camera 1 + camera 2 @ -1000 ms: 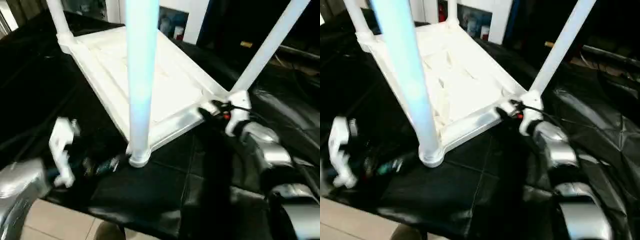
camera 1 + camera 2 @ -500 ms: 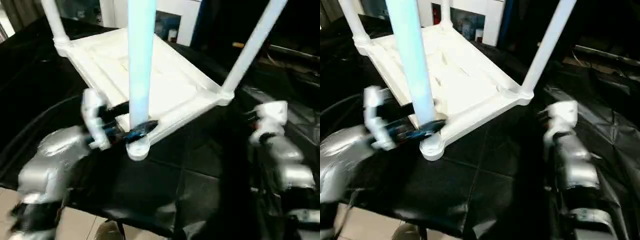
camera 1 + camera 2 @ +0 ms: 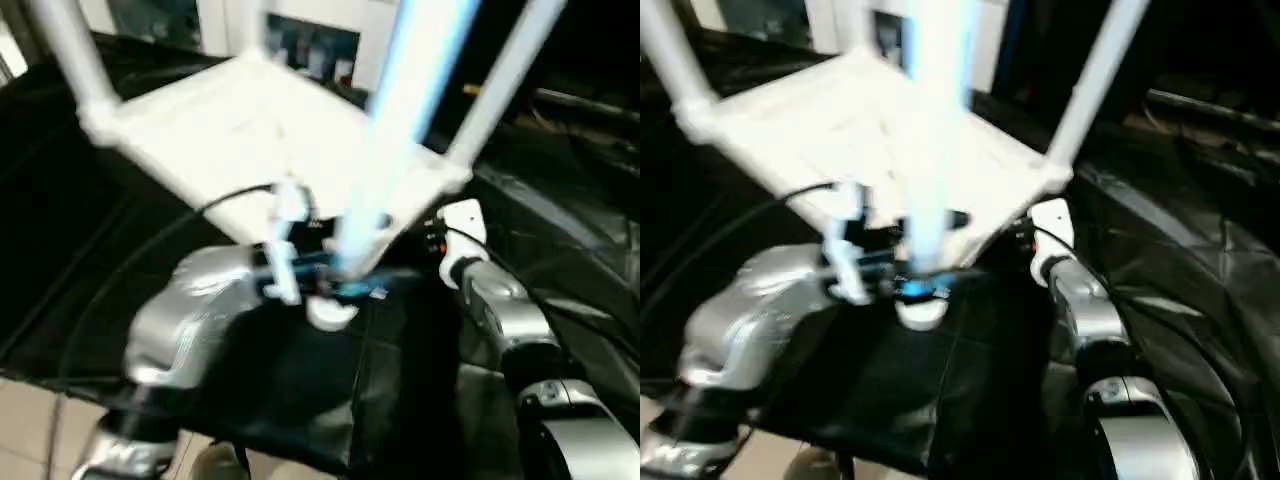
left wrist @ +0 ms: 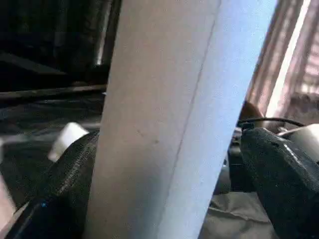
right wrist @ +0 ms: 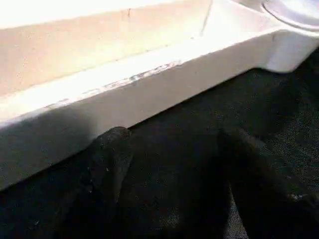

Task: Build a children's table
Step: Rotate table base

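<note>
Glossy black drape; left gripper clasps smooth tube leg (right gripper spread).

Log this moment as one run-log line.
phase: leg handling | left tool: gripping near table leg | right tool: open, under tabletop rim | tabletop: upside down on black work table

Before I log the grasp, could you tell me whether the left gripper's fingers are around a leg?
Yes, the left gripper has a white leg between its black fingers.

Your left gripper is clamped round the near leg, just above its socket; right gripper fingers spread beside the leg's tabletop rim.
</note>
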Controlling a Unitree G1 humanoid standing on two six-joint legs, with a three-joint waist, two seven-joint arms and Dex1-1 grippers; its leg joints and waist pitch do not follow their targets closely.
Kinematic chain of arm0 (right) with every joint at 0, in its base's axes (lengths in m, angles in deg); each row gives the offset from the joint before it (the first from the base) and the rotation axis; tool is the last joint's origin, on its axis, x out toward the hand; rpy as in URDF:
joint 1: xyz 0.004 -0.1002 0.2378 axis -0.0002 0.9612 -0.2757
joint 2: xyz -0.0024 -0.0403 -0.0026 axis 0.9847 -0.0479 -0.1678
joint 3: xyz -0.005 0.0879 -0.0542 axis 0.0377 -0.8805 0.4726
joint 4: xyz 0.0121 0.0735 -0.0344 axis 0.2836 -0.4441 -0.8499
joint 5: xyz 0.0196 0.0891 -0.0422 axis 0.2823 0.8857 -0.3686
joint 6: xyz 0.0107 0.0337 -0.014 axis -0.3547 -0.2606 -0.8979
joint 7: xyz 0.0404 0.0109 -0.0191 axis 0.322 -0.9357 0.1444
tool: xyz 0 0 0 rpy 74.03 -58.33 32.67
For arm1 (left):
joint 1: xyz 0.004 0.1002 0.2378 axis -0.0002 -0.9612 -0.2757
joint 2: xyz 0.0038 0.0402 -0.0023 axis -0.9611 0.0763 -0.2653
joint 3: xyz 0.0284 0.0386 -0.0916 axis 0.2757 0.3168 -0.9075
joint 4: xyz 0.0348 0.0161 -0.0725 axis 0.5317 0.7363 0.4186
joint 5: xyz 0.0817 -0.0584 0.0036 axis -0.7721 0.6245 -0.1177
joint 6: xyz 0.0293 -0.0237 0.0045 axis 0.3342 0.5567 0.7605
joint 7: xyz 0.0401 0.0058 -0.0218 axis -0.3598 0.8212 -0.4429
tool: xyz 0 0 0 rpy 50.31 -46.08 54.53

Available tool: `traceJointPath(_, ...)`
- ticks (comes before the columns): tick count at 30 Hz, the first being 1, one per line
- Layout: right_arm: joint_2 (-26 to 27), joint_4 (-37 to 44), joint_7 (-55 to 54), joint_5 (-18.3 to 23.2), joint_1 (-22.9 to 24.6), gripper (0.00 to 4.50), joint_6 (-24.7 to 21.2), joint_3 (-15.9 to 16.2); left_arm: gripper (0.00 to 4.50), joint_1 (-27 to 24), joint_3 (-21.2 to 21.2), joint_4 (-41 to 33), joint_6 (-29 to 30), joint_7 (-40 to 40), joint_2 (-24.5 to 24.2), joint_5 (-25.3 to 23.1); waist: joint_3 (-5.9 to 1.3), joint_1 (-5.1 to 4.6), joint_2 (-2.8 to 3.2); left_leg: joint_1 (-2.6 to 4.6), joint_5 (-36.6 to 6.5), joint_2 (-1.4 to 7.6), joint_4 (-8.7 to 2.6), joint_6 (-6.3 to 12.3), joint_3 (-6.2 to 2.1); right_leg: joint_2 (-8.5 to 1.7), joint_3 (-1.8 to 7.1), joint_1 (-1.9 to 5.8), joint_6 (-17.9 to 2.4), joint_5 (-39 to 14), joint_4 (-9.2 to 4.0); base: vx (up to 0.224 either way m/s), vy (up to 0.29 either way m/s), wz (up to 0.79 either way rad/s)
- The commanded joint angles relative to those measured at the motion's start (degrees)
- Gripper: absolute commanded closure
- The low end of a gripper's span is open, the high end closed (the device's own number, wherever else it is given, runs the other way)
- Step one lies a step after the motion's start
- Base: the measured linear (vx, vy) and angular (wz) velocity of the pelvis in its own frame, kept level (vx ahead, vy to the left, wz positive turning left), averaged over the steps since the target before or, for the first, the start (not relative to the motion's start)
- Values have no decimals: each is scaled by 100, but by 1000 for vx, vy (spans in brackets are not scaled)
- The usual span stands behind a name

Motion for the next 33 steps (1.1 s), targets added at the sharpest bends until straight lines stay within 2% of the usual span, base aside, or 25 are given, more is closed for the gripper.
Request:
traceJointPath(1,151,-123,176,-57,-125,139,97,215,3,94,357,-4,-65,126,122,-29,-519,30,21,73,-1010,42,-347,138,-10,-189,154,343,-1225,-831,-361,0,0,0)
traceJointPath(4,228,-337,155,-97,-231,139,216,206,3,192,598,176,-209,32,399,-182,-512,2,39,83,-1126,47,-348,124,-13,-186,149,328,-1229,-975,-387,0,0,0)
traceJointPath(9,259,-434,237,-106,-263,139,344,206,3,288,716,419,-415,-72,626,-332,-531,-34,33,62,-1110,44,-341,200,-23,-192,144,354,-1296,-841,-379,0,0,0)
traceJointPath(11,283,-436,334,-82,-262,139,400,215,3,306,774,457,-461,-114,707,-383,-536,-39,44,66,-1096,50,-333,239,-19,-191,146,353,-1342,-756,-376,0,0,0)
traceJointPath(13,309,-473,328,-93,-283,139,445,227,3,347,825,589,-590,-186,817,-510,-532,-36,79,70,-1101,52,-339,273,-23,-183,141,352,-1400,-709,-376,0,0,0)
traceJointPath(17,335,-563,280,-107,-339,139,505,212,3,420,847,813,-774,-284,875,-716,-534,-46,82,81,-1228,57,-344,273,-27,-187,136,350,-1425,-810,-397,0,0,0)
traceJointPath(20,340,-632,331,-35,-393,139,621,123,3,516,788,1054,-966,-344,819,-849,-550,-38,114,92,-1260,50,-340,259,-28,-183,134,349,-1435,-847,-401,0,0,0)
traceJointPath(22,338,-565,520,4,-369,139,676,136,3,557,774,1163,-1022,-335,787,-908,-566,-32,115,73,-1208,54,-339,291,-36,-189,134,375,-1453,-744,-381,0,0,0)
traceJointPath(23,331,-561,518,-8,-366,139,679,145,3,566,775,1183,-1038,-339,784,-927,-579,-27,144,84,-1146,58,-334,307,-31,-192,135,369,-1506,-629,-376,0,0,0)
traceJointPath(27,174,-516,445,-72,-336,139,707,124,3,672,708,1431,-1169,-495,710,-1156,-600,-18,153,84,-1017,51,-321,389,-25,-183,130,389,-1618,-369,-349,0,0,0)
traceJointPath(28,-7,-399,574,-47,-288,139,675,85,3,692,671,1553,-1258,-409,492,-1275,-604,-8,170,84,-1037,48,-324,394,-32,-186,126,394,-1619,-407,-356,0,0,0)
traceJointPath(30,-196,-208,829,-47,-196,139,637,119,3,671,638,1635,-1356,-270,272,-1340,-596,1,154,80,-1080,47,-328,399,-34,-187,125,398,-1591,-508,-372,0,0,0)
traceJointPath(31,-409,78,1314,7,-44,139,542,178,3,626,609,1709,-1555,-59,32,-1388,-594,32,148,90,-1113,45,-327,429,-34,-183,131,404,-1520,-614,-387,0,0,0)
traceJointPath(33,-636,394,1793,26,142,139,483,287,3,598,576,1772,-1608,212,-182,-1344,-603,76,177,104,-1095,51,-327,414,-34,-191,134,394,-1518,-670,-381,0,0,0)
